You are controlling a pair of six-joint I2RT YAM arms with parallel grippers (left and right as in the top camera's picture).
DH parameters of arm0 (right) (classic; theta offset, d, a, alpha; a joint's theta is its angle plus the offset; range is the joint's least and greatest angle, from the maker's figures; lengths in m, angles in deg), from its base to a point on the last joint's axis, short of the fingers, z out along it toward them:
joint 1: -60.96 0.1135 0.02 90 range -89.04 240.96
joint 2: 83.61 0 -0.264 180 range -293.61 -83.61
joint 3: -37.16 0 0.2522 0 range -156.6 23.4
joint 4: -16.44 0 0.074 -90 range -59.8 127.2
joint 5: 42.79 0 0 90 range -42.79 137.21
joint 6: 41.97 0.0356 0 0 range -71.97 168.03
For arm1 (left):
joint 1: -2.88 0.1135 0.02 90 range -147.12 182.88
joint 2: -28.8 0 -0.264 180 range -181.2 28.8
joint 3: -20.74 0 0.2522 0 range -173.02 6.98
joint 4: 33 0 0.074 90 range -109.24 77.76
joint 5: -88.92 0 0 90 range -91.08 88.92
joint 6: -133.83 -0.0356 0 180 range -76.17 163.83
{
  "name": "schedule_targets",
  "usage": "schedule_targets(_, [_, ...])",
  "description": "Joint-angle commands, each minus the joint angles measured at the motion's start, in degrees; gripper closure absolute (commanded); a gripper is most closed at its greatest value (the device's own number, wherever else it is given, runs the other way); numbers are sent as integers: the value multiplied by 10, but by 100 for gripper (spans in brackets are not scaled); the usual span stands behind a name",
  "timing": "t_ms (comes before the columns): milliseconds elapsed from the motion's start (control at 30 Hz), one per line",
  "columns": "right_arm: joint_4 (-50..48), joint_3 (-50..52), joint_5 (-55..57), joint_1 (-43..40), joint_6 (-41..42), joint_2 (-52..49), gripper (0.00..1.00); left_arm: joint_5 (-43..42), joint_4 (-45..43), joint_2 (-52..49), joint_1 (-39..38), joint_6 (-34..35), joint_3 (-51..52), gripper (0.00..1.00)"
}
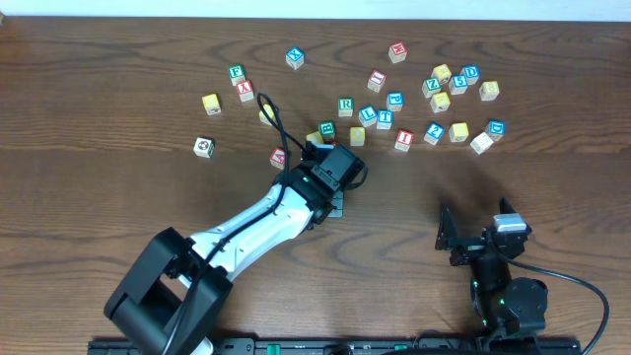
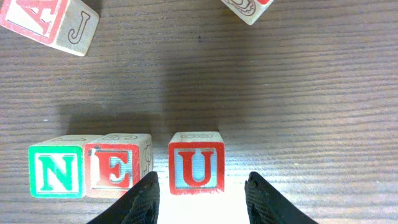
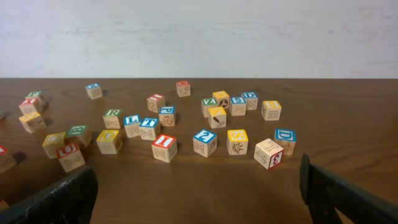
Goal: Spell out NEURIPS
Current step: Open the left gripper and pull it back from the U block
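In the left wrist view a green-bordered N cube [image 2: 56,171] and a red-bordered E cube [image 2: 115,168] touch side by side. A red-bordered U cube [image 2: 196,163] stands a small gap to their right. My left gripper [image 2: 202,196] is open, its fingertips on either side of the U cube's near edge and not touching it. The left wrist [image 1: 335,170] hides this row from overhead. The green R cube [image 1: 345,106] and red I cube [image 1: 403,139] lie loose further back. My right gripper [image 3: 199,199] stands wide open and empty near the front right [image 1: 476,225].
Several other lettered and pictured cubes are scattered across the back of the table [image 1: 552,177], from a yellow cube [image 1: 210,102] on the left to a blue one [image 1: 495,128] on the right. An A/J cube [image 2: 53,25] lies just beyond the row.
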State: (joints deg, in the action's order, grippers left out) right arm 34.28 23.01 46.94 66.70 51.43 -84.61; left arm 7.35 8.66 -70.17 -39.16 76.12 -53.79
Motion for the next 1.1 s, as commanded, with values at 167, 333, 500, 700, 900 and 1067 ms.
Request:
schedule_targets(167, [3, 1, -1, 3, 4, 3, 1, -30, 3, 39, 2, -16, -7, 56])
schedule_targets(333, [2, 1, -1, 3, 4, 3, 1, -33, 3, 48, 2, -16, -7, 56])
schedule_targets(500, [3, 1, -1, 3, 4, 3, 1, -33, 3, 48, 2, -16, -6, 56])
schedule_targets(700, [3, 1, -1, 3, 4, 3, 1, -36, 3, 49, 2, -16, -7, 56])
schedule_targets(900, [3, 1, -1, 3, 4, 3, 1, -44, 4, 61, 2, -16, -7, 56])
schedule_targets(1067, [3, 1, -1, 3, 4, 3, 1, -44, 8, 104, 2, -30, -7, 56])
